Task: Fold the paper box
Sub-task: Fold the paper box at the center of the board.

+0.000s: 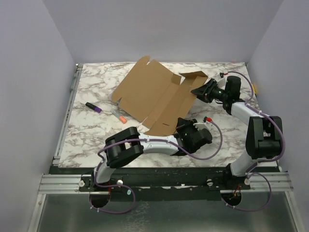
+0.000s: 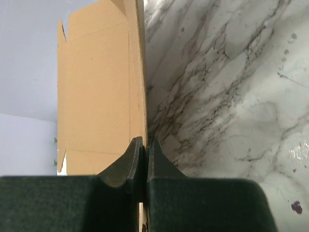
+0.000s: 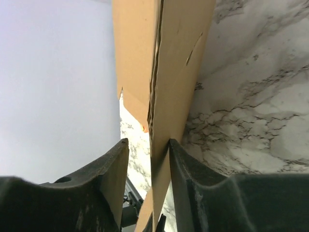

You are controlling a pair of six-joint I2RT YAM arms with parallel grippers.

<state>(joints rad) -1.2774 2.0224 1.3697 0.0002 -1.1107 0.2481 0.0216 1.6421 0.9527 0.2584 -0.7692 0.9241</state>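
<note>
Paper box [image 1: 154, 94]: plain brown cardboard sheet, still unfolded, with flaps and slits showing. It is spread over the middle of the tabletop [image 1: 91, 133] and reaches toward the far edge. It sits askew to the table edges, one corner pointing at the far edge and another at the arms. Its right-hand end appears lifted off the marble.

Left gripper [image 2: 143, 145]: at the sheet's near edge, right of centre.
- In the wrist view both fingers are pressed together, with the cardboard edge nipped between them.
- The sheet runs away from the camera edge-on, its broad face to the left of that view.
- State: closed tight on the paper box.

Right gripper [image 3: 148, 142]: at the sheet's right end, on the far right part of the tabletop.
- In the wrist view the fingers stand apart with a cardboard panel passing between them.
- The panel looks doubled, two layers seen edge-on.
- It lies against the finger on the right of that view [image 3: 181, 174]. A clear gap separates it from the other finger [image 3: 113, 179].
- State: jaws parted around the card, not clamped.

Loose items on the left part of the tabletop:
- Dark marker with a purple end [image 1: 93, 107], toward the left edge and apart from the sheet.
- Pen with an orange tip [image 1: 119, 116], just beside the sheet's near-left edge.
- The two lie apart from each other.
</note>
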